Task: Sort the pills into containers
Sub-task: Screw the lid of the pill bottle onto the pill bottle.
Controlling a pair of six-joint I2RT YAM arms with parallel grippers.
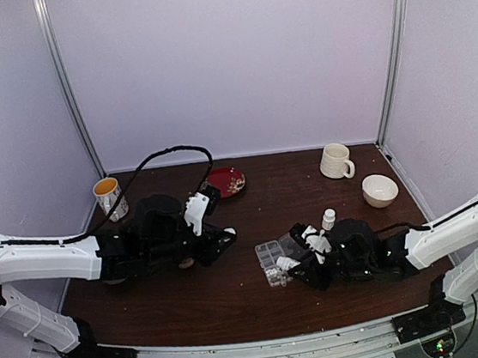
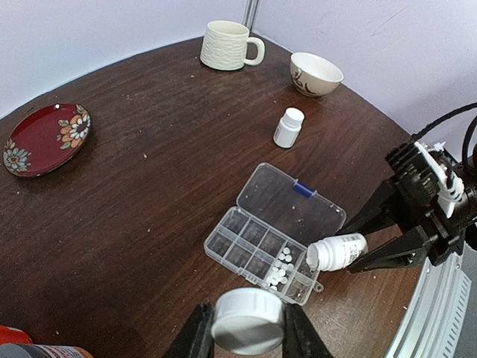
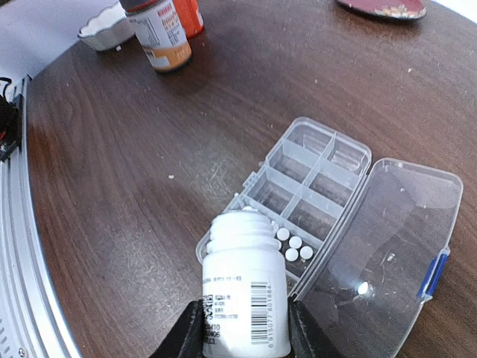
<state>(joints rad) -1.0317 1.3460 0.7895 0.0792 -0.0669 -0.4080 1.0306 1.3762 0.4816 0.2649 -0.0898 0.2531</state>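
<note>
The clear organizer box (image 2: 240, 240) lies flat with its hinged lid (image 2: 294, 205) swung open; its cells are the containers. Several small white pills (image 2: 281, 267) lie in the cells at the end nearest the bottle. My right gripper (image 3: 244, 328) is shut on a white uncapped bottle (image 3: 244, 291), tipped on its side with its mouth over that end of the box (image 3: 313, 175), beside the pills (image 3: 294, 245). Just short of the box, my left gripper (image 2: 248, 328) is shut on a round white cap (image 2: 248, 319).
A second white capped bottle (image 2: 288, 127) stands beyond the box. A cream mug (image 2: 227, 45) and a bowl (image 2: 315, 72) sit at the far right, a red plate (image 2: 45, 139) far left. An orange-labelled bottle (image 3: 160, 33) stands near the left arm, and a patterned cup (image 1: 110, 198) back left.
</note>
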